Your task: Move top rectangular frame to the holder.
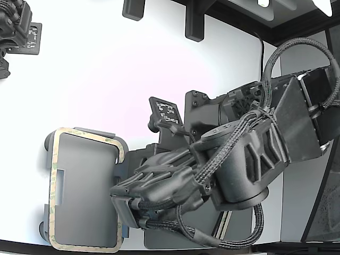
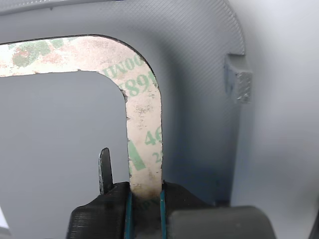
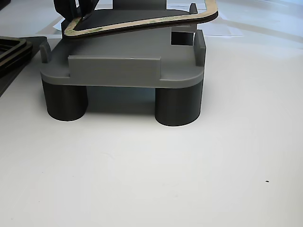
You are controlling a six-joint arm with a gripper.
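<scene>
The top rectangular frame point(image 1: 53, 191) is a thin beige band with green specks, lying over the light grey holder point(image 1: 85, 186) at the exterior view's lower left. My gripper point(image 1: 119, 192) is shut on the frame's long side nearest the arm. In the wrist view the frame point(image 2: 144, 114) runs down between my fingers, gripper point(image 2: 145, 199), with the holder point(image 2: 199, 74) and one raised tab point(image 2: 238, 79) behind it. The other view shows the frame point(image 3: 142, 22) tilted above the holder point(image 3: 118, 71), one corner higher. Whether its low end touches the holder, I cannot tell.
A dark grey mat point(image 1: 175, 239) lies under my arm. Black frames point(image 3: 12, 52) are stacked at the other view's left edge. A second arm point(image 1: 13, 26) sits at the exterior view's top left, and black fixtures point(image 1: 194, 24) stand along the far edge.
</scene>
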